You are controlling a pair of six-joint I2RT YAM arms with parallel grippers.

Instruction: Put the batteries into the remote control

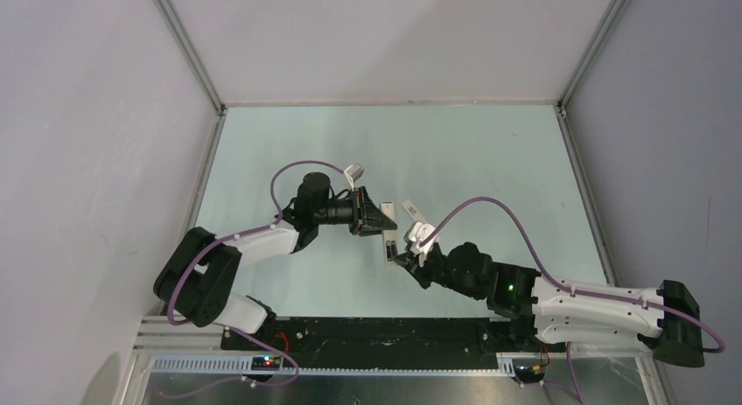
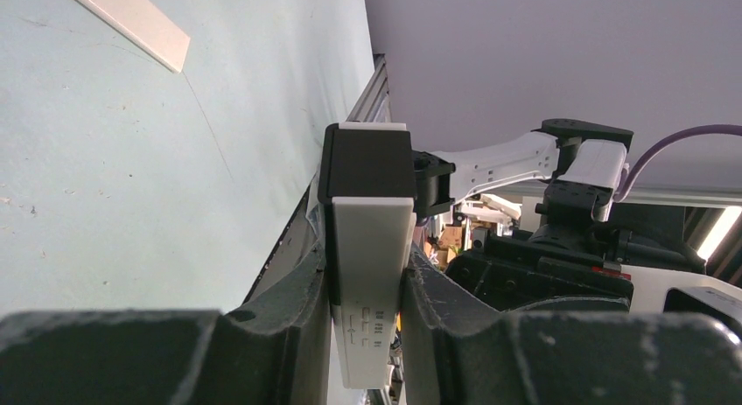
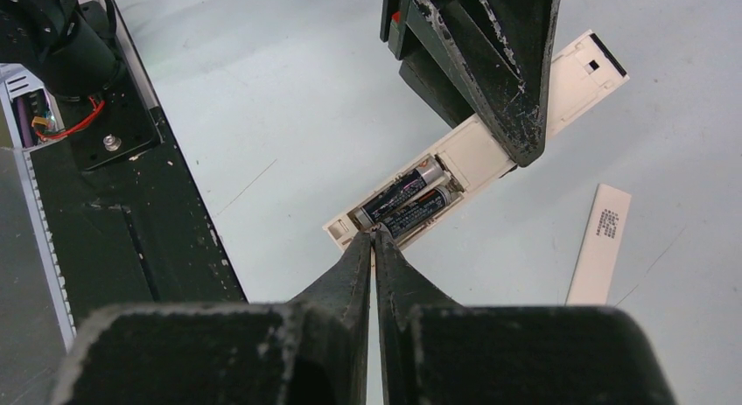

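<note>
The white remote control point(image 3: 577, 81) is held off the table in my left gripper point(image 1: 382, 223), which is shut on its sides; in the left wrist view the remote point(image 2: 372, 239) stands between the fingers, black end toward the camera. Its back compartment is open and two dark batteries point(image 3: 398, 188) point(image 3: 420, 211) lie side by side in it. My right gripper point(image 3: 374, 234) is shut with nothing between the jaws. Its tips touch the near end of the batteries at the remote's open end. In the top view the right gripper point(image 1: 404, 261) is just right of the remote point(image 1: 388, 249).
The white battery cover strip point(image 3: 601, 243) lies flat on the pale table to the right of the remote; it also shows in the top view point(image 1: 414, 214) and the left wrist view point(image 2: 131, 16). The black base rail point(image 1: 376, 331) runs along the near edge.
</note>
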